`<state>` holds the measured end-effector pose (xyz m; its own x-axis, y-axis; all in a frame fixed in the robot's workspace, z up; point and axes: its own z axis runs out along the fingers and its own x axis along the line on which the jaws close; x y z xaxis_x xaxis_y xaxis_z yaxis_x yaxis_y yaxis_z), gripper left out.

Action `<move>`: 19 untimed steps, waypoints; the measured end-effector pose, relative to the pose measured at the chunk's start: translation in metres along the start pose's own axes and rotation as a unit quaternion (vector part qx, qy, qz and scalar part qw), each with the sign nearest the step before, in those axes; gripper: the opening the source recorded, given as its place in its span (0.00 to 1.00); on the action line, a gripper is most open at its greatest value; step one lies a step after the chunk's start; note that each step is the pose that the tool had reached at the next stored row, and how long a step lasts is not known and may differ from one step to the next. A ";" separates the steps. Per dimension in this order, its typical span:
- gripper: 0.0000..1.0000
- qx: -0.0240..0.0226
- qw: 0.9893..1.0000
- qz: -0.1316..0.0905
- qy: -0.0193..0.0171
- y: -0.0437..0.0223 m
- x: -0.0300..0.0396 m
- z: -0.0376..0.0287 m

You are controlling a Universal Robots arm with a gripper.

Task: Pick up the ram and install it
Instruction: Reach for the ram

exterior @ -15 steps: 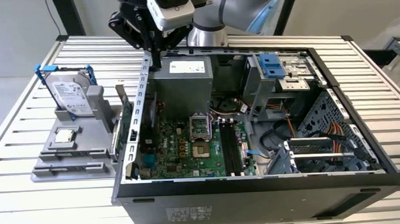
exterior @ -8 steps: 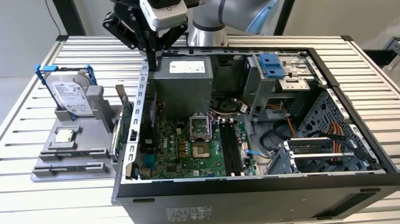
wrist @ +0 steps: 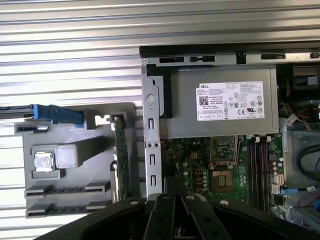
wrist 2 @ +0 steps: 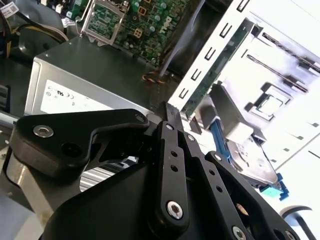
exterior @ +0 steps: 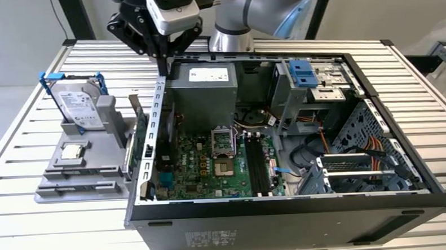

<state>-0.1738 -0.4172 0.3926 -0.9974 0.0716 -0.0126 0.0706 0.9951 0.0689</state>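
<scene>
Several long black memory slots (exterior: pixel 256 167) lie nearest us in the exterior view. They run along the green motherboard (exterior: pixel 202 168) inside the open black computer case (exterior: pixel 287 215), and we judge that this is where the part belongs.

About as near, on the exterior view's left, is the ram (exterior: pixel 139 126), a long, thin, dark circuit-board stick. It stands on its long edge in one of two long, low holders at the front of a grey plastic fixture (exterior: pixel 59 169), outside the case's side wall. We expect it to be light and stiff but brittle (a thin board with exposed chips and edge contacts), and its smooth faces could slip. The safest hold, in our judgement, is a moderate pinch across the two flat faces at mid-length, near the upper edge. That way it should lift straight out without tilting or bending.

Farthest back, the black two-finger gripper (exterior: pixel 164 68) hangs from the grey arm (exterior: pixel 271 10). Its fingers point straight down over the back end of that side wall, beside the grey metal power supply box (exterior: pixel 203 97). The second wrist view shows the fingertips pressed together with nothing between them. They sit clear of the ram, above and beyond it.
</scene>
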 end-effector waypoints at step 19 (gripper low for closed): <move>0.00 0.000 1.000 0.000 0.001 -0.0019 0.0273 -0.0004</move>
<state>-0.2011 -0.4172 0.3926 -0.9974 0.0715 -0.0105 0.0706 0.9951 0.0688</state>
